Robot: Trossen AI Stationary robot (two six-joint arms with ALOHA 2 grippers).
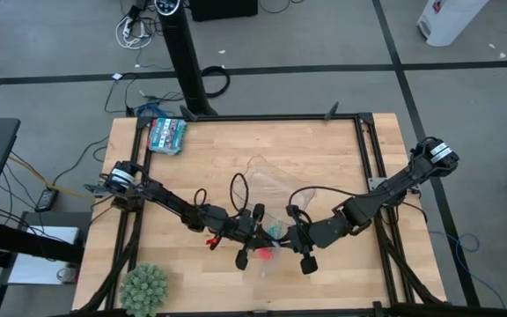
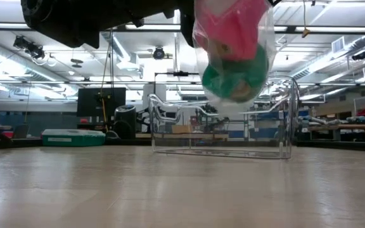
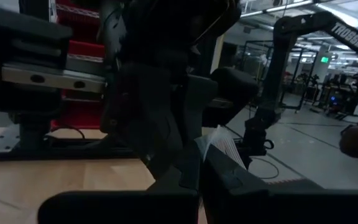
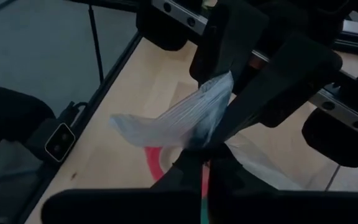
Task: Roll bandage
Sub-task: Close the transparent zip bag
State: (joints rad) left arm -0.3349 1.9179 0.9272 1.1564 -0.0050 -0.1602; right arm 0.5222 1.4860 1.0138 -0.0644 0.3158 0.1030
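1. Both pincers meet over the near middle of the counter (image 1: 324, 167): the left pincer (image 1: 252, 236) and the right pincer (image 1: 296, 238) are each clenched on a thin clear plastic bag (image 2: 233, 50) hanging between them.
2. Inside the bag sits the bandage (image 2: 230, 25), a pink-red roll, with a teal roll (image 2: 233, 79) just below it.
3. Behind them stands a clear plastic bin (image 2: 224, 117).
4. A teal packet (image 1: 166, 135) lies at the far left corner; a spiky green ball (image 1: 143, 289) sits near left.
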